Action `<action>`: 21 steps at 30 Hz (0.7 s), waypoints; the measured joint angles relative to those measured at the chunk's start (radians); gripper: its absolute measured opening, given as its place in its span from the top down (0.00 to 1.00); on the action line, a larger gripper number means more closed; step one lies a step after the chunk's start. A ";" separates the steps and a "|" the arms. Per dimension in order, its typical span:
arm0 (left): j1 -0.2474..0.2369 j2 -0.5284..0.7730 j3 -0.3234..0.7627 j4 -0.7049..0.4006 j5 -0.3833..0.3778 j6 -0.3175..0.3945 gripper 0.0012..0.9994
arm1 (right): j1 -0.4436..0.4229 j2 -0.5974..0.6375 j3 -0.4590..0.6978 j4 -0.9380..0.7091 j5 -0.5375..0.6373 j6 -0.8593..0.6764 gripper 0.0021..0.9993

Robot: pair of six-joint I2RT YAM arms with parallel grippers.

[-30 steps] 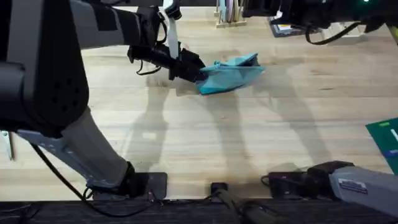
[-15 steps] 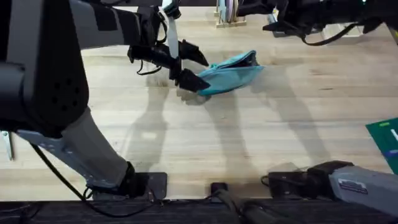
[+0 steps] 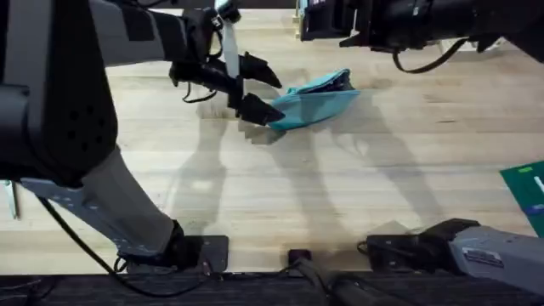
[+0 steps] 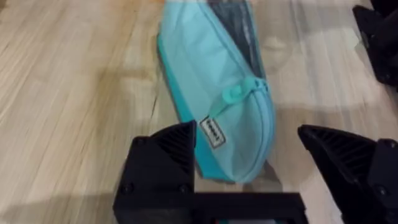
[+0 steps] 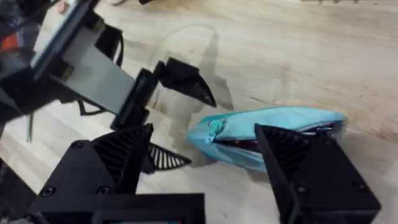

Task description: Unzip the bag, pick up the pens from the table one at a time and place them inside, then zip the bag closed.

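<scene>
While the bag lay on its side on the table, toward the far middle of the overhead view, the left gripper sat at its near-left end with both black fingers spread apart. One finger pointed past the bag's far-left corner and the other lay against the lower left corner; nothing was pinched between them. In the left wrist view the gripper straddled the bag's end: its jaws stood wide, the pouch's rounded end lying in the gap, with one finger overlapping its edge beside a small white label. The teal pull rested on the zipper line a little way in from that end, and beyond it the zipper was parted, showing a dark interior.

The right gripper hung over the far edge of the table, above and beyond the bag, apart from it. Seen from the right wrist, its fingers were also spread wide, with the bag lying between them farther off on the wood. That view showed the pull at the bag's end nearest the left gripper, and a dark slit of open zipper running along the top. A green item lay at the table's right edge.
</scene>
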 joint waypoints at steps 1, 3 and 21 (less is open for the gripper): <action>0.012 -0.003 0.000 -0.008 0.002 0.000 0.01 | 0.006 0.000 0.000 -0.005 0.000 -0.003 0.00; 0.045 -0.019 0.000 -0.023 0.007 0.000 0.00 | 0.017 0.000 0.000 -0.010 0.000 -0.010 0.00; 0.272 -0.178 0.000 -0.172 -0.025 0.040 0.00 | 0.207 0.149 0.133 -0.221 0.169 -0.147 0.00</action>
